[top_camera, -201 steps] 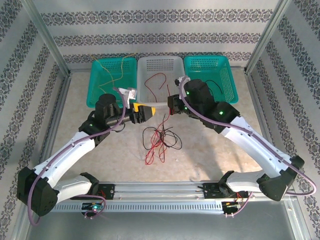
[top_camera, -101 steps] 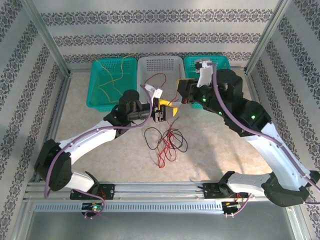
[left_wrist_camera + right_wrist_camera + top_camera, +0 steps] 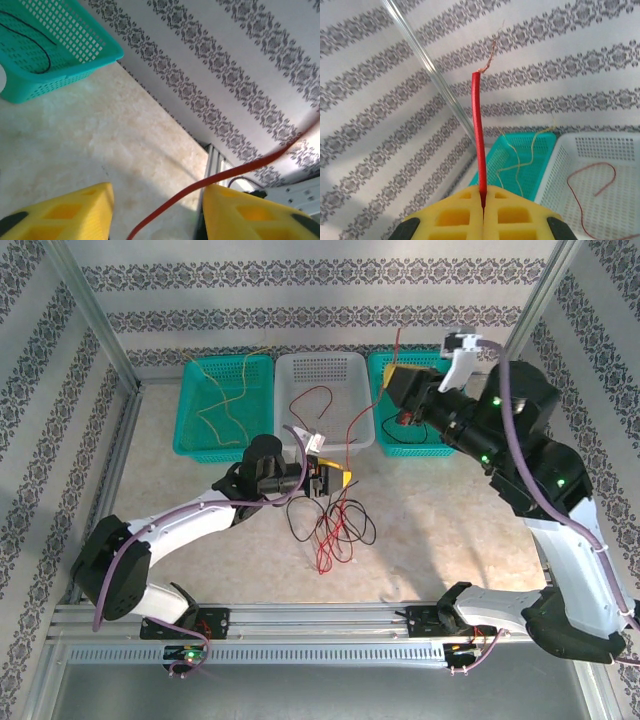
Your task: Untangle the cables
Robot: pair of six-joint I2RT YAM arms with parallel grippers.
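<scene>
We see the right gripper (image 3: 400, 380) raised above the right teal basket (image 3: 440, 430), its yellow fingers (image 3: 455, 215) clenched on a red cable (image 3: 478, 130). The short free end of that cable stands straight up from the pinch and finishes in a frayed bare tip. From the overhead view, the red cable runs down from this gripper across the corner of the white basket (image 3: 300, 365) toward the left gripper (image 3: 333, 480), which sits low over the worktop (image 3: 460, 530), just in front of the white basket. In the left wrist view the left gripper's two yellow fingers (image 3: 60, 212) stand apart, released, and the red cable passes through the gap between them without being pinched. The remaining cables (image 3: 330, 525), red and black loops, lie in a loose tangle on the worktop just on the near side of the left gripper. A yellow cable (image 3: 215, 405) rests in the left teal basket (image 3: 190, 445) with one end reaching over its far rim. Another red strand (image 3: 318, 395) curls inside the white basket, and a black cable (image 3: 35, 37) lies in the right teal basket.
</scene>
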